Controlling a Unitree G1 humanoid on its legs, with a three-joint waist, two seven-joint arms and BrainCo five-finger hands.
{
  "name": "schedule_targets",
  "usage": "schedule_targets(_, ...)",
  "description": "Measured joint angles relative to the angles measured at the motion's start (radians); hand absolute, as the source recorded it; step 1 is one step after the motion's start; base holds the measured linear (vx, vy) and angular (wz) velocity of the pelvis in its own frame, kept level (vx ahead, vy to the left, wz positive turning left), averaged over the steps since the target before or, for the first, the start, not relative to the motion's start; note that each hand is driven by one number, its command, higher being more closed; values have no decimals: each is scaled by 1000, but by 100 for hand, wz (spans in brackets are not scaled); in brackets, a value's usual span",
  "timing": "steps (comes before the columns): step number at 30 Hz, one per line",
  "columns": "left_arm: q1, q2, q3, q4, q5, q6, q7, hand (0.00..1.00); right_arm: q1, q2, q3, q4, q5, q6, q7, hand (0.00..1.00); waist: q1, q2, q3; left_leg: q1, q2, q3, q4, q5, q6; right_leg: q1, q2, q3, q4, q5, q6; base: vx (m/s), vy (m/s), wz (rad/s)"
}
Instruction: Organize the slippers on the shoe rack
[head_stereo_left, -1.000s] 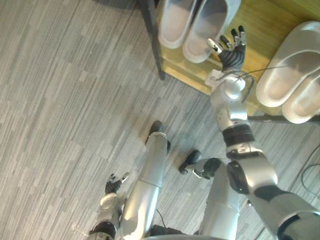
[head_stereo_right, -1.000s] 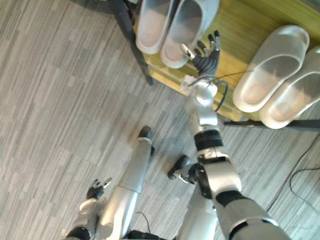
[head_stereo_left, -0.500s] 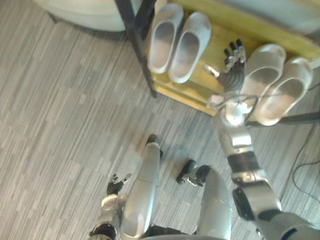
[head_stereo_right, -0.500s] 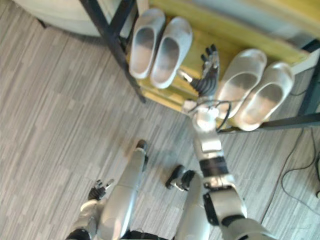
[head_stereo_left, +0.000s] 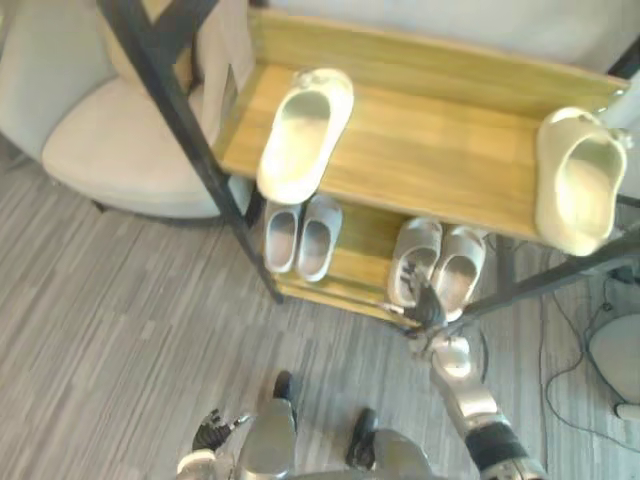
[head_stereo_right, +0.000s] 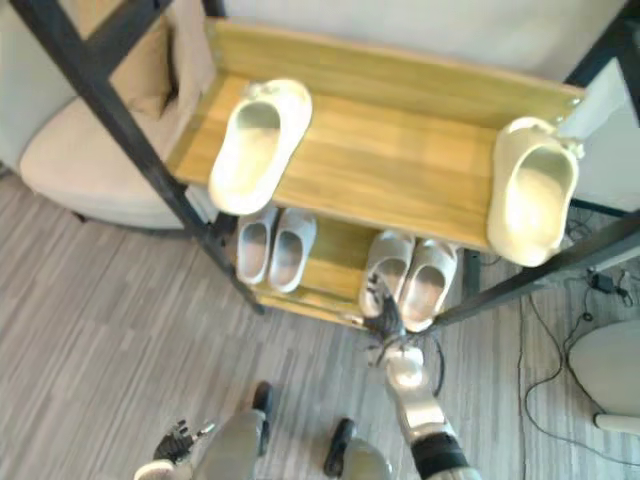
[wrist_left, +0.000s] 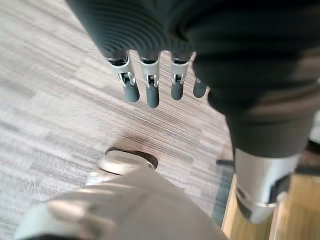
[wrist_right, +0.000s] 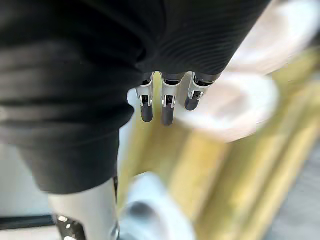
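Pale moulded slippers sit on both levels of the shoe rack (head_stereo_left: 430, 150). On its top shelf two singles lie well apart: a left slipper (head_stereo_left: 305, 135) whose near end hangs over the shelf edge, and a right slipper (head_stereo_left: 578, 190) at the far right end, also overhanging. On the lower shelf (head_stereo_left: 365, 240) a left pair (head_stereo_left: 300, 238) and a right pair (head_stereo_left: 440, 265) each stand neatly side by side.

The right hand (head_stereo_left: 428, 305) is at the near edge of the lower shelf, just beside the right pair; whether it touches them I cannot tell. Its fingers (wrist_right: 163, 107) hang straight and relaxed, holding nothing. The left hand (head_stereo_left: 212, 430) hangs low over the floor (head_stereo_left: 100, 330), its fingers (wrist_left: 151, 90) equally loose and empty.

These slippers look like one-piece foam or rubber, so they are probably light, springy and hard to damage, with a slightly grippy skin. The thick side wall near the heel, or the band over the toes, seems the best place to take hold. The two singles on top likely need bringing together.

Smooth wooden boards should let a slipper slide with a push. Slanted black metal posts (head_stereo_left: 190, 150) crowd the left end. Grey striped carpet covers the floor, and a beige cushioned chair (head_stereo_left: 110, 150) stands at the far left.
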Motion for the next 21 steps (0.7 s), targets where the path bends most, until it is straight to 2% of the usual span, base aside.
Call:
schedule_targets(3, -5, -2, -23, -2, 9, 2, -2, 0, 35, 3, -36, 75, -101, 16, -3, 0, -13, 19, -20, 47, -12, 15, -59, 22, 10, 51, 6, 13, -89, 49, 12, 30, 54, -17)
schedule_targets(8, -20, -4, -56, -2, 42, 3, 0, 0, 61, 9, -53, 231, -174, 34, -5, 0, -25, 35, -53, 106, -19, 31, -155, 74, 18, 68, 9, 38, -144, 87, 9, -45, 28, -12)
schedule_targets(11, -32, -3, -73, -7, 48, 3, 1, 0, 59, 10, -80, 328, -176, 40, -10, 0, -27, 42, -59, 132, -23, 37, -203, 101, 21, 71, 12, 46, -154, 93, 8, -76, 14, -7)
schedule_targets(14, -48, -9, -135, -41, 47, 2, 2, 0, 62, 11, -108, 417, -175, 57, -14, 0, -38, 49, -65, 160, -28, 38, -231, 110, 25, 93, 10, 46, -175, 102, 15, -56, 28, -1)
schedule_targets(17, -72, -22, -225, -94, 45, 1, 0, 0, 65, 14, -114, 458, -173, 61, -15, 0, -59, 52, -67, 173, -33, 22, -251, 117, 21, 113, 8, 36, -195, 107, 18, -27, 22, 9)
schedule_targets(21, -109, -24, -339, -240, 25, -1, 0, 0, 79, 33, -142, 496, -170, 62, -15, 0, -66, 55, -70, 196, -42, 13, -257, 118, 19, 145, 8, 32, -210, 112, 19, 21, 8, 6)
